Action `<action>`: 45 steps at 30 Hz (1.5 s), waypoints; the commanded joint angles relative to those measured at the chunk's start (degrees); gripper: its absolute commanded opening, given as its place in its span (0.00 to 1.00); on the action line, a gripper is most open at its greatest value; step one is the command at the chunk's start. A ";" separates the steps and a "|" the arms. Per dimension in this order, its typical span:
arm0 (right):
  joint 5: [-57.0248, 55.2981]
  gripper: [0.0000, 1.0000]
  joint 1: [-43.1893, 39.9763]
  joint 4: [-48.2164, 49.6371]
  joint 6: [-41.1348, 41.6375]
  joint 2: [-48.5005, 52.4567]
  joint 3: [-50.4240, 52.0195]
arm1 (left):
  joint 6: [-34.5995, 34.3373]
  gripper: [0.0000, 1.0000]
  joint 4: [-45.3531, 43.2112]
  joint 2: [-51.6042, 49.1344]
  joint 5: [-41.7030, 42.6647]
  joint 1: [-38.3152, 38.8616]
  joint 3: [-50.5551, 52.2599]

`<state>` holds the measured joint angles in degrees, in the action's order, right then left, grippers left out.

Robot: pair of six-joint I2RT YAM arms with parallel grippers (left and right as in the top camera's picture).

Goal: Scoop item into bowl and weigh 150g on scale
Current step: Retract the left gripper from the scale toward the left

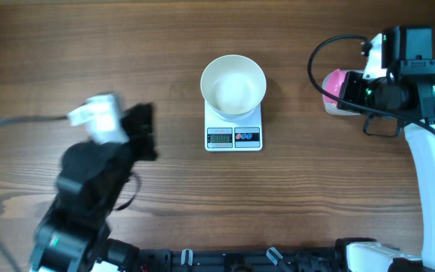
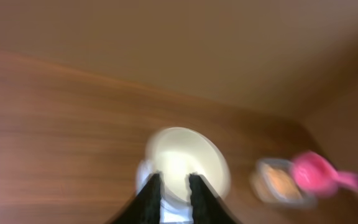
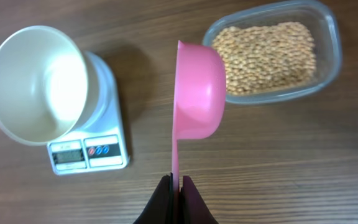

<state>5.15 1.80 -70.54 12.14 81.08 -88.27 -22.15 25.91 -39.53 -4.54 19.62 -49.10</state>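
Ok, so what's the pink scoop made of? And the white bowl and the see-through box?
The pink scoop looks like plastic: even bright colour, thin moulded rim, soft sheen. The white bowl is smooth and slightly shiny, maybe plastic or ceramic; I cannot tell which. The see-through box is probably clear plastic: the beans show through its rounded walls.

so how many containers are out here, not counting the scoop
2. The white bowl sits on the scale; the clear container of beans lies on the table, right of the pink scoop in the right wrist view. Others may be hidden.
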 commanded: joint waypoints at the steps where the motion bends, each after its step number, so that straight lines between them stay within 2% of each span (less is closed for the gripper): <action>1: 3.08 0.04 -0.17 1.62 -9.20 0.35 -0.50 | -0.59 0.56 8.87 3.85 -9.35 -10.93 0.24; 2: 3.08 0.04 -0.17 2.25 -10.49 0.35 -0.50 | -0.59 0.67 11.50 3.98 -9.53 -13.40 0.24; 3: 3.08 0.04 -0.17 2.73 -11.72 0.35 -0.50 | -0.61 0.86 14.08 3.85 -9.51 -15.76 0.24; 4: 3.08 0.04 -0.17 2.95 -12.87 0.35 -0.50 | -0.61 1.00 16.13 3.52 -9.49 -17.81 0.24; 7: 3.06 0.04 -0.17 2.95 -18.84 0.35 -0.50 | -0.61 1.00 19.58 2.25 -9.51 -21.84 0.26; 12: 0.81 0.04 -0.17 2.58 -25.24 0.37 -0.50 | -0.61 1.00 19.80 -1.05 -10.21 -25.24 0.33; 16: -8.96 0.04 -0.17 3.32 -25.51 0.37 -0.50 | -0.61 1.00 19.82 -6.01 -17.53 -25.70 0.35; 20: -9.57 0.04 -0.17 4.94 -25.51 0.37 -0.50 | -0.70 1.00 17.27 -11.19 -17.86 -25.68 0.35; 23: -7.43 0.04 -0.17 8.33 -25.42 0.39 -0.50 | -0.66 1.00 10.60 -15.47 -11.56 -25.70 0.35; 25: -7.43 0.04 -0.17 10.32 -23.32 0.87 -0.50 | -0.66 1.00 6.62 -18.36 -4.42 -25.70 0.35; 29: -7.23 0.04 -0.17 10.93 -20.50 1.22 -0.50 | -0.63 1.00 2.08 -23.50 17.22 -25.70 0.22; 34: -7.23 0.04 -0.17 10.99 -16.70 1.20 -0.50 | -0.59 1.00 6.21 -26.62 45.16 -25.68 -0.55; 36: -7.23 0.04 -0.17 10.95 -15.32 1.20 -0.50 | 1.64 1.00 10.93 -26.60 48.78 -25.55 -0.55; 38: -6.84 0.04 -0.17 10.95 -14.95 1.20 -0.50 | 9.20 1.00 18.10 -26.58 49.90 -24.33 -0.85; 40: -6.80 0.04 -0.17 10.84 -14.62 1.22 -0.50 | 13.03 1.00 23.76 -26.58 49.88 -21.64 -1.22; 42: -6.80 0.04 -0.17 10.34 -13.33 1.22 -0.50 | 13.25 1.00 27.15 -26.58 47.39 -17.86 -2.49; 45: -6.78 0.04 -0.17 9.29 -10.45 1.22 -0.50 | 13.20 1.00 29.49 -26.58 38.82 -10.93 -6.82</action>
<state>-1.98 1.76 -60.64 -2.28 81.87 -88.27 -12.45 54.22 -66.02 39.97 2.66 -50.30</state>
